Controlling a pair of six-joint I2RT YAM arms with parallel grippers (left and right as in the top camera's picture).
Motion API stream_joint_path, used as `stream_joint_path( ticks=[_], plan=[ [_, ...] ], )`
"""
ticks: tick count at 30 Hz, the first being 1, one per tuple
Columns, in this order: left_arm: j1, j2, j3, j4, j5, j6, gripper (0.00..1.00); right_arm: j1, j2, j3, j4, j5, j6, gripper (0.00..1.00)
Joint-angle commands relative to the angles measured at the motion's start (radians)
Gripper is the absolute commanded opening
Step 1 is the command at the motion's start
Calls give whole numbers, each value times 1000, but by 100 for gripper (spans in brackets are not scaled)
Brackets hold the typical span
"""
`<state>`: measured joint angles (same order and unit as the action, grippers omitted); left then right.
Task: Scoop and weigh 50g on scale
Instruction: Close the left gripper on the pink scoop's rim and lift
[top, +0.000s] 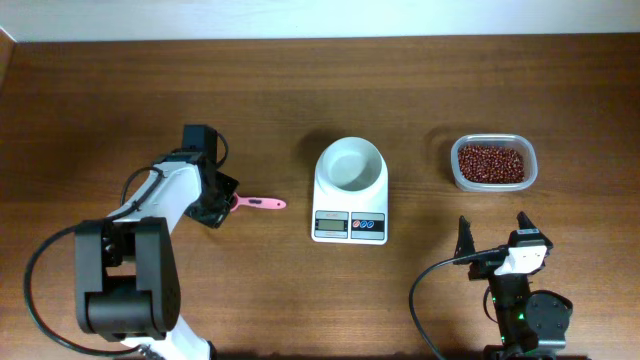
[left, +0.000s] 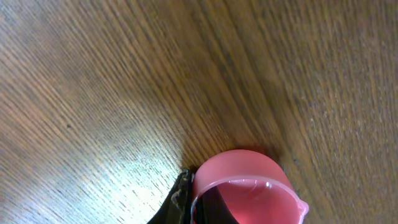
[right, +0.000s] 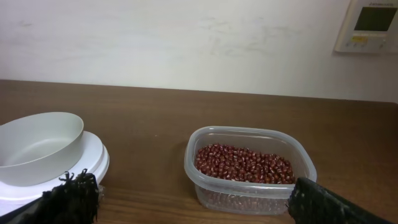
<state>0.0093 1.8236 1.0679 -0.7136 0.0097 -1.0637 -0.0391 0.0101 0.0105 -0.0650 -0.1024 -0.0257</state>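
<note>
The white scale (top: 350, 225) stands mid-table with its round white bowl (top: 349, 165) empty on top. The dark red-brown beans (top: 490, 162) lie in a clear plastic tub (top: 455, 165) to its right. My left gripper (top: 222, 203) is shut on a pink scoop (top: 262, 203), left of the scale; the handle points right. In the left wrist view the scoop's cup (left: 242, 171) is empty, just above the wood, with a black finger (left: 180, 199) against its rim. My right gripper (top: 492, 226) stands open near the front edge, empty. Its view shows the beans (right: 242, 165), the bowl (right: 37, 146) and the gripper (right: 193, 202).
Bare wooden table lies between the scoop and the scale, and between the scale and the tub (right: 249, 134). A white wall with a small wall panel (right: 370, 25) runs behind the table's far edge. Black cables loop by both arm bases.
</note>
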Motion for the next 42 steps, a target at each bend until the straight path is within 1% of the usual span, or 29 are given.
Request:
stream_joint_path(
  ticks=[1,8,13,17,21,24,33,37,39,42],
  plan=[
    [2,11,-9,-2,-13,48,0,5,-6,-5,-7,2,5,99],
    [2,11,-9,-15,-6,47,0,5,-6,-5,-7,2,5,99],
    [3,-1,14,-85,12,47,0,5,-6,-5,-7,2,5,99],
    [3,-54,40,-100,103,47,0,5,-6,-5,-7,2,5,99],
    [3,-132,40,-123,109,47,0,5,-6,-5,-7,2,5,99],
    [3,-164,40,-122,109,47,0,5,-6,-5,-7,2,5,99],
    [2,-166,40,-124,99,47,0,5,-6,-5,-7,2,5,99],
    [2,-166,40,-71,99,47,0,5,-6,-5,-7,2,5,99],
    [2,-167,40,-53,112,47,0,5,-6,-5,-7,2,5,99],
    [2,-192,40,-66,179,47,0,5,-6,-5,-7,2,5,99]
  ],
)
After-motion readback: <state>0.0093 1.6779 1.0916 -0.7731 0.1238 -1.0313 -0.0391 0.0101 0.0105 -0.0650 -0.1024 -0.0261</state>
